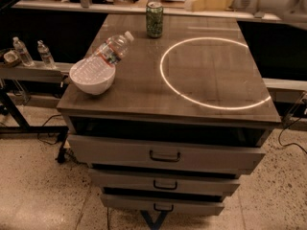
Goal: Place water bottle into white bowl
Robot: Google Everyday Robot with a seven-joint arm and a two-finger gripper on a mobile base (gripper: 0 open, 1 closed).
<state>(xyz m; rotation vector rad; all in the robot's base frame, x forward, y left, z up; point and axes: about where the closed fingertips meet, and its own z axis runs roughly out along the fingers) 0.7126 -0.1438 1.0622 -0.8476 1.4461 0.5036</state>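
The water bottle [103, 59] lies tilted with its base inside the white bowl [92, 83] and its white-capped neck sticking out over the rim toward the upper right. The bowl sits at the left edge of the brown cabinet top [144, 95]. My gripper [207, 0] is far away at the top edge of the view, above the back of the cabinet, with nothing in it.
A green drink can [154, 19] stands at the back middle of the top. A glowing ring [211, 73] lies on the right half. Two tiny bottles [33, 52] stand on a side shelf at left. Three drawers [165, 155] face front.
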